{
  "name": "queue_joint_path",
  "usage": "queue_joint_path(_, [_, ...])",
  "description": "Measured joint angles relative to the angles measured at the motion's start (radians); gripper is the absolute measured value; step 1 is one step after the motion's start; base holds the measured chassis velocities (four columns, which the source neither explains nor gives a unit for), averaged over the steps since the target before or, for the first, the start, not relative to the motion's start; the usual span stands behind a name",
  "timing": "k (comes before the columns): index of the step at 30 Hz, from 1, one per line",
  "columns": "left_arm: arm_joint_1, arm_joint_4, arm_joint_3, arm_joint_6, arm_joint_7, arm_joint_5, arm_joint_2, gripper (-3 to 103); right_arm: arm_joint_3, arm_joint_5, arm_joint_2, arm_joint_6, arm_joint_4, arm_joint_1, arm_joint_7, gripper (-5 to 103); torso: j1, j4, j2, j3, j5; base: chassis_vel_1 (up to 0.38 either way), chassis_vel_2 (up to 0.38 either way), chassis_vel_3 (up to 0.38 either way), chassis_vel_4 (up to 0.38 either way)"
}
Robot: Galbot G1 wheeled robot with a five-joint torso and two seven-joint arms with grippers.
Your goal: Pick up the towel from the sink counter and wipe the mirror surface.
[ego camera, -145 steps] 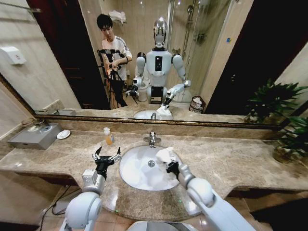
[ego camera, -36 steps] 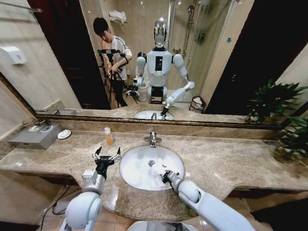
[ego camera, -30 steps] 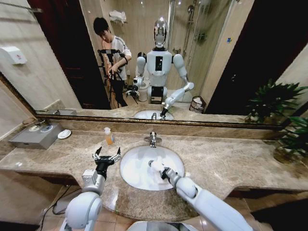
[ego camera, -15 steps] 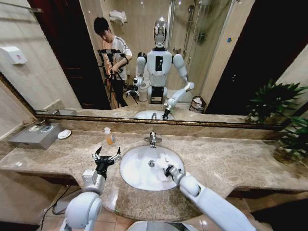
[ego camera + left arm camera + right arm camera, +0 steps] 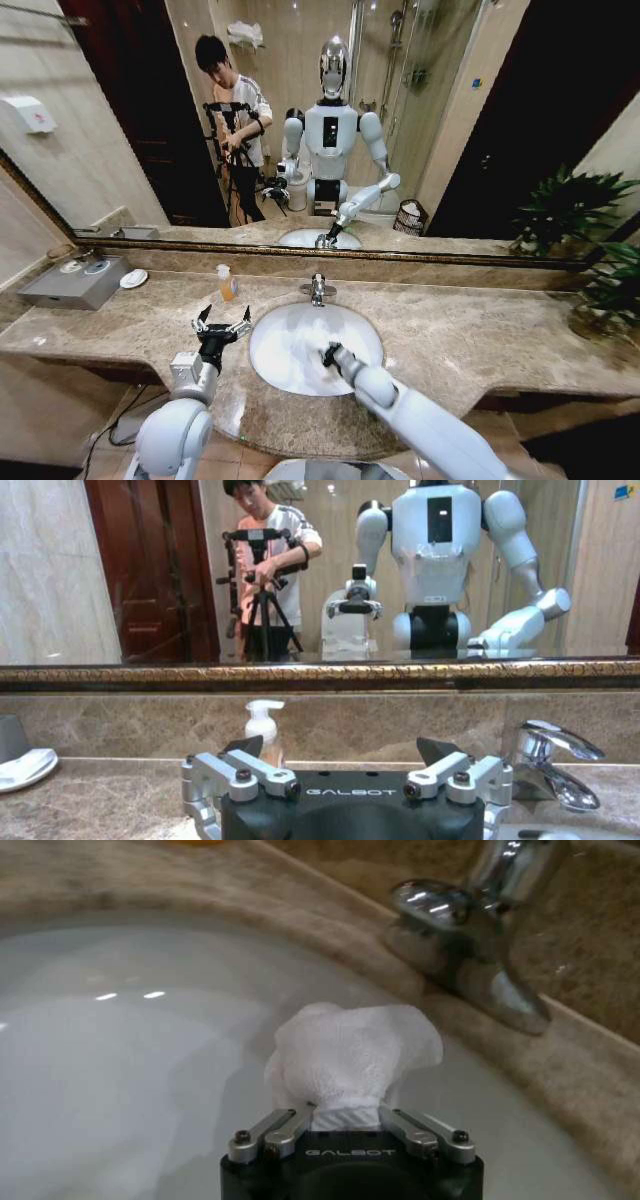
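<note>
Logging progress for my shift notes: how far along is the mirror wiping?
Done: the right hand is shut on the towel. In hand: it holds the towel low over the basin, near the faucet. Left: wiping the mirror surface. The left hand hovers open above the sink counter.

The head camera looks down over the whole tabletop (image 5: pixel 480 330) toward the mirror (image 5: pixel 420 120), while both wrist cameras sit low and close (each behind its own tool), all sharing the faucet (image 5: pixel 317 289).

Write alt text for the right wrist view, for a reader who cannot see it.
The right gripper pinches a bunched white towel over the white basin. A chrome faucet stands beyond it on the marbled counter.
</note>
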Motion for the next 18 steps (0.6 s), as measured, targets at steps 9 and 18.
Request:
queue_joint_path(9, [0.0,0.0,0.0,0.0,0.0,0.0,0.0,100,-0.041,-0.005,0.012,0.013,-0.011,-0.051,-0.009,12,0.0,-0.0003,0.0,0.0,0.0002,0.0,0.0,0.0,0.0])
queue_joint_path(18, [0.0,0.0,0.0,0.0,0.0,0.0,0.0,100,-0.139,-0.001,-0.06,0.027,0.112,-0.098,-0.006,12,0.0,-0.0006,0.0,0.0,0.0,0.0,0.0,0.0,0.0])
